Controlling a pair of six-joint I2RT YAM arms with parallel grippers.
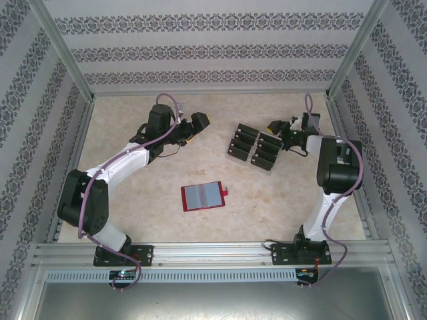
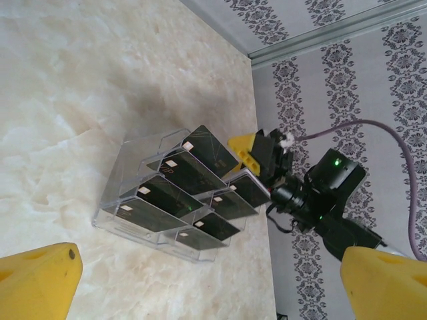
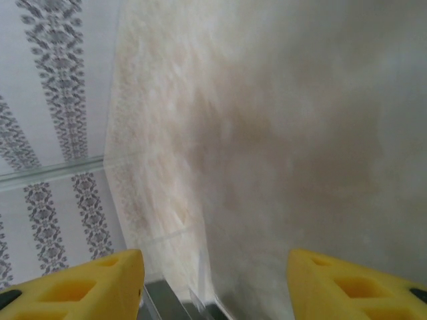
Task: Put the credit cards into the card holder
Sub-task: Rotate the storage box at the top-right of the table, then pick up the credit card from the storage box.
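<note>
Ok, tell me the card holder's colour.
Red, grey inside; the card holder shows best in the top external view.

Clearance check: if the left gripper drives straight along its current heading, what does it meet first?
Most likely the clear tray of credit cards: it sits centred ahead of the open left gripper. Depth is unclear, so the table might come first.

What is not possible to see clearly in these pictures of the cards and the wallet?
- Top view: the card holder pockets are too small to tell if any hold a card.
- Left wrist view: the right hand hides whether it touches the credit cards.
- Right wrist view: blurred; the tray is cut off by the bottom edge.
</note>
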